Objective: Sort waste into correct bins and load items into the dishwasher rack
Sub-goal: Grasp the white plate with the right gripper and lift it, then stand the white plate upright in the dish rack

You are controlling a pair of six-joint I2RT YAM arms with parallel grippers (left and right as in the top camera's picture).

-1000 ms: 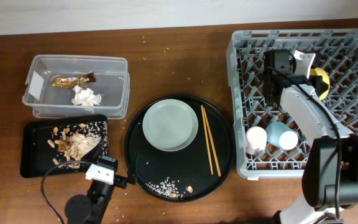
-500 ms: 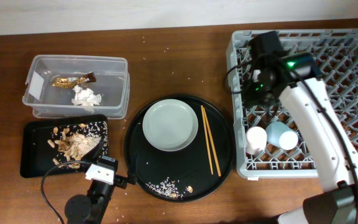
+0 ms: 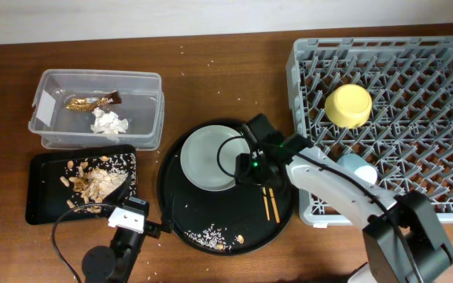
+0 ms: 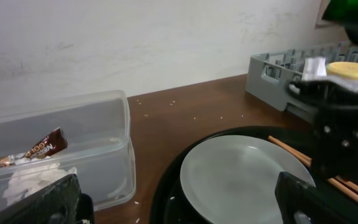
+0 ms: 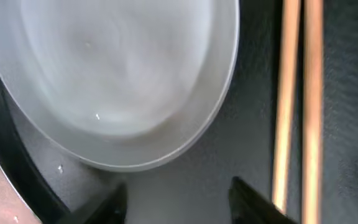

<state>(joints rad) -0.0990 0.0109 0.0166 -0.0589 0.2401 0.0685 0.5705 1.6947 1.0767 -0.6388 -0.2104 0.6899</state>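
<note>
My right gripper [image 3: 250, 169] is open and empty, low over the big round black tray [image 3: 181, 206], between the pale grey-green plate [image 3: 211, 157] and the gold-tan chopsticks [image 3: 271, 203]. In the right wrist view its fingers [image 5: 178, 186] straddle bare tray below the plate rim [image 5: 117, 81], with the chopsticks [image 5: 297, 106] to the right. The yellow bowl [image 3: 348, 105] lies upside down in the grey rack [image 3: 305, 55]. The blue cup [image 3: 360, 167] peeks out beside my arm; the pink cup is hidden. My left gripper [image 3: 129, 212] is open and empty at the front edge [image 4: 176, 180].
The clear tub [image 3: 144, 86] holds the gold wrapper [image 3: 89, 101] and white tissue [image 3: 108, 122]. The flat black tray [image 3: 42, 192] holds tan scraps and rice [image 3: 97, 179]. Rice grains lie on the round tray's front [image 3: 215, 236]. The right arm spans from the rack's front edge to the tray.
The right arm has left the rack and swung left and down over the round tray. The yellow bowl now lies free in the rack. The left arm has not moved.
</note>
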